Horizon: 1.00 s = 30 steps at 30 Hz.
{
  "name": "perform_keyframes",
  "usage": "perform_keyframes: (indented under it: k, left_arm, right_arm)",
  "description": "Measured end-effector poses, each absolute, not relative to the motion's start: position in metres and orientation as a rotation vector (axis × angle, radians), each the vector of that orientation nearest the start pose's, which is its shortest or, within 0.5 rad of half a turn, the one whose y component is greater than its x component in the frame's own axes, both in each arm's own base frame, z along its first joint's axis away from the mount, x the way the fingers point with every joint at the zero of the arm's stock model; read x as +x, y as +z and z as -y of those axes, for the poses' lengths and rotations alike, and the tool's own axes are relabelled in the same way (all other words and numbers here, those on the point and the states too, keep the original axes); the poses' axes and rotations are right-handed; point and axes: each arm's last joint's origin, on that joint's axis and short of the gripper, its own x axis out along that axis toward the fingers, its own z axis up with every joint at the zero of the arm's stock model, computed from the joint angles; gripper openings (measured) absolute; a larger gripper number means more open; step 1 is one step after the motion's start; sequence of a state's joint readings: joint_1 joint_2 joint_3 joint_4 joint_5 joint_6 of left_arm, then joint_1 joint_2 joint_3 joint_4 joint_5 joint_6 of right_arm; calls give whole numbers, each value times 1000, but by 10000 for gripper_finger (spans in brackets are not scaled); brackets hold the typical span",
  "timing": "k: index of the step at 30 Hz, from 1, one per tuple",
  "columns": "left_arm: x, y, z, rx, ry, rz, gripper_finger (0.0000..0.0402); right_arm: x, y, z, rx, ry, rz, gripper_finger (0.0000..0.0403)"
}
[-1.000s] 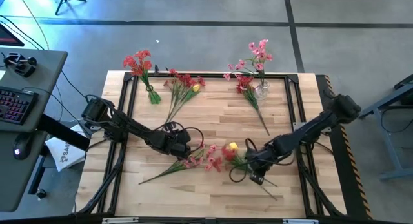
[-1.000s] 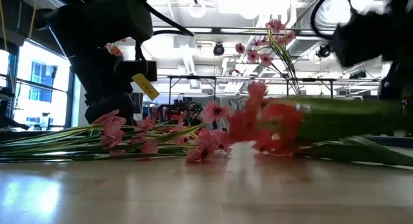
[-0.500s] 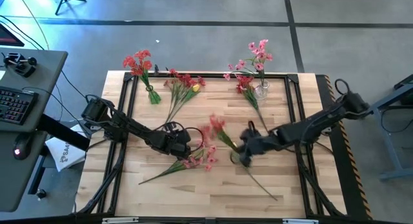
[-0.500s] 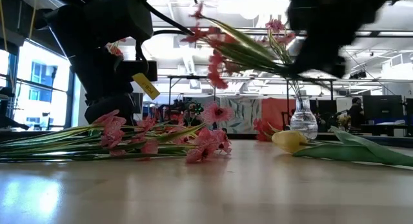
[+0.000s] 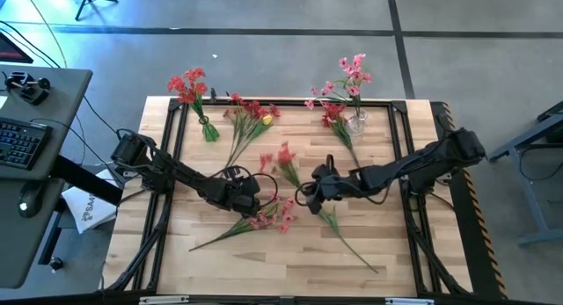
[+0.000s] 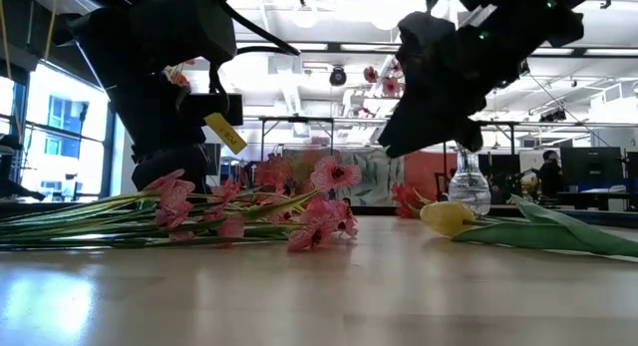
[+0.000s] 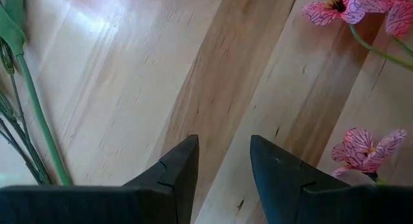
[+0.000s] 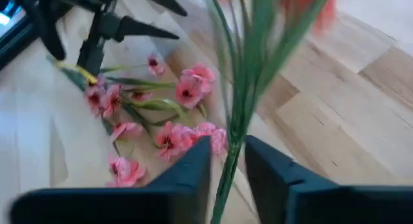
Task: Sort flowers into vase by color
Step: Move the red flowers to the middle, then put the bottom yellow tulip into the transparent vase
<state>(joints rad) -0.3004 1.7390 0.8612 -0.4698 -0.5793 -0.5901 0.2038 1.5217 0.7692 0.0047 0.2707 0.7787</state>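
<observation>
My right gripper (image 5: 308, 189) is letting go of a red flower spray (image 5: 283, 157) above the table's middle. The spray's blossoms point toward the far-left. My left gripper (image 5: 251, 199) is open and low over the wood, just left of it. A pink spray (image 5: 264, 219) lies flat on the table beside the left fingers. A yellow bloom (image 6: 446, 216) lies on the table on its long green stem (image 5: 352, 248). The glass vase (image 5: 356, 122) stands at the far edge and holds pink flowers (image 5: 352, 72). My right gripper is releasing the red spray's green stems (image 8: 227, 169) from between its two fingers (image 8: 193, 175). The stems run forward out of the fingers toward the blurred red blossoms (image 8: 310, 4). The spray is lifted clear of the table and slants up toward the far-left.
A red bunch (image 5: 189, 85) stands at the far-left corner. More red and yellow sprays (image 5: 251, 113) lie near the far edge. A red spray (image 5: 339, 125) lies beside the vase. A black frame (image 5: 167, 147) borders the table. A desk with a keyboard (image 5: 18, 142) is off to the left.
My right gripper has risen from the near-right part of the table and moved left and toward the far edge, carrying the red spray. The spray has been lifted clear and swung so its blossoms point far-left. The yellow bloom stayed on the table.
</observation>
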Motion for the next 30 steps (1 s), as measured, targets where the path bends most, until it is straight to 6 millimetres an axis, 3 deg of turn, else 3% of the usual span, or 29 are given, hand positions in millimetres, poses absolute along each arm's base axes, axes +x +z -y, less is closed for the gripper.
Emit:
perform_keyframes:
  k: [4, 7, 12, 16, 22, 30]
  left_arm:
    - [279, 124, 70, 63, 572, -1085, 129]
    - [279, 124, 70, 64, 572, -1087, 129]
    - [279, 124, 70, 63, 572, -1085, 129]
    - [279, 124, 70, 61, 571, -1080, 129]
    - [280, 124, 70, 59, 571, -1078, 129]
    - [280, 124, 70, 58, 571, -1075, 129]
  right_arm:
    - [285, 191, -49, 527, -193, -715, 179]
    - [268, 203, -51, 573, -166, -789, 215]
    - [225, 212, -70, 602, -218, -1002, 227]
    - [204, 208, -92, 611, -247, -1124, 221]
    - [202, 191, -122, 565, -221, -1173, 213]
    - [226, 156, -141, 525, -113, -1207, 206]
